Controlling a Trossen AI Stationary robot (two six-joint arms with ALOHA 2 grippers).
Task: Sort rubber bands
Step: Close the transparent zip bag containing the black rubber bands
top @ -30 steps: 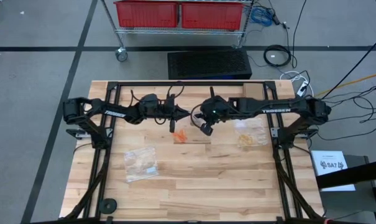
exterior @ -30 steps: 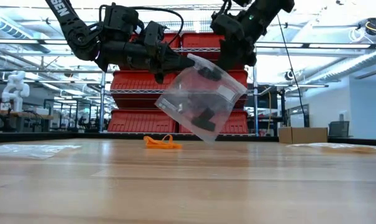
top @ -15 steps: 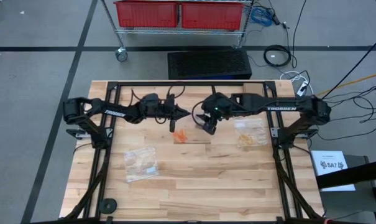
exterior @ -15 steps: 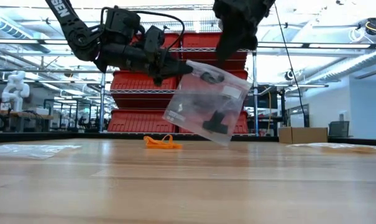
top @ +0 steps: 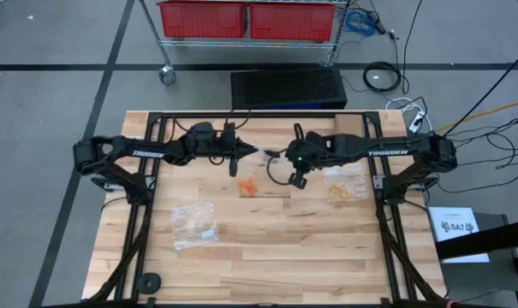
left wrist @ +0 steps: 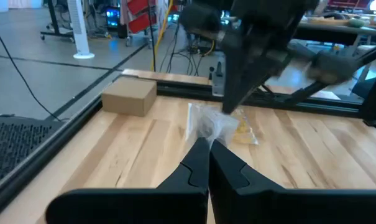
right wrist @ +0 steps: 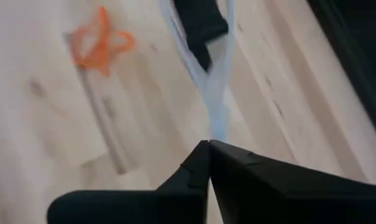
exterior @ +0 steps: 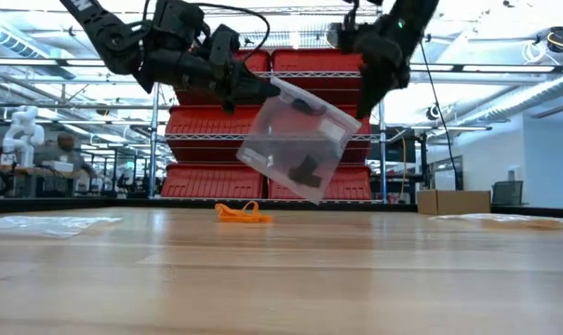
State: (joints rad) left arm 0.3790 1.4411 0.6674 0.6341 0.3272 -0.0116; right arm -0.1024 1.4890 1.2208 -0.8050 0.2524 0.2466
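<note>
In the low view a clear zip bag (exterior: 300, 140) hangs tilted in the upper middle of the frame, well above the table (exterior: 281, 279), with a few black rubber bands (exterior: 304, 170) showing dark inside it near its lower corner. The left gripper (exterior: 265, 90) reaches in from the upper left with its fingers pressed together on the bag's top edge at the left corner. The right gripper (exterior: 368, 96) comes down from the upper right, fingers pressed together on the bag's top edge at the right corner; its own wrist view shows the thin plastic edge rising straight out from between the closed fingertips (right wrist: 207, 148). In the high view the two grippers face each other at the middle of the frame's upper half, the left gripper (top: 252, 154) and the right gripper (top: 286, 159) near one another. A small heap of orange rubber bands (top: 249, 186) lies on the wood just below them, left of centre. Two more clear bags lie flat: one in the lower left of the table (top: 194, 224) and one at the right (top: 345, 182) holding pale yellow-tan rubber bands (top: 340, 190).
</note>
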